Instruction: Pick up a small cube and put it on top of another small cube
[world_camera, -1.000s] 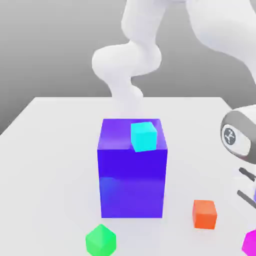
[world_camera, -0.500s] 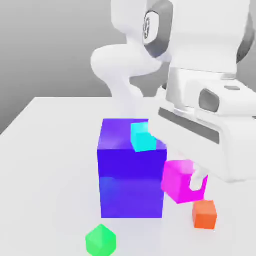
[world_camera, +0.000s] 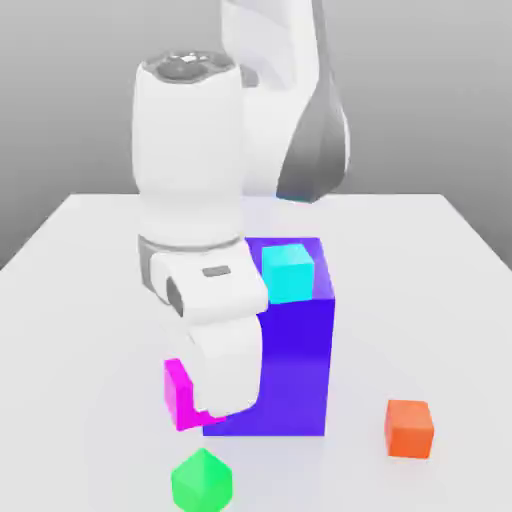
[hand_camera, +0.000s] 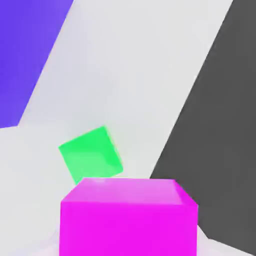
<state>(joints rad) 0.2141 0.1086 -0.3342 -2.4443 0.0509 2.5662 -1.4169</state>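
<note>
Above the green cube (world_camera: 202, 484), the magenta cube (world_camera: 180, 394) sits clamped in the claw (world_camera: 208, 410), closed firmly on its sides. It is apparently held aloft so it can be aligned and lowered, the green cube being the likely base.

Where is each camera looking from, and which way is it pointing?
Exterior view: off the arm, looking slightly down across the table; it shows the white arm and the gripper holding the magenta cube. From which side of the robot it looks, I can't tell.
Hand view: on the robot's hand, looking past the held cube toward the table.
Both share the magenta cube, the green cube, the big blue-purple block and the table.
</note>
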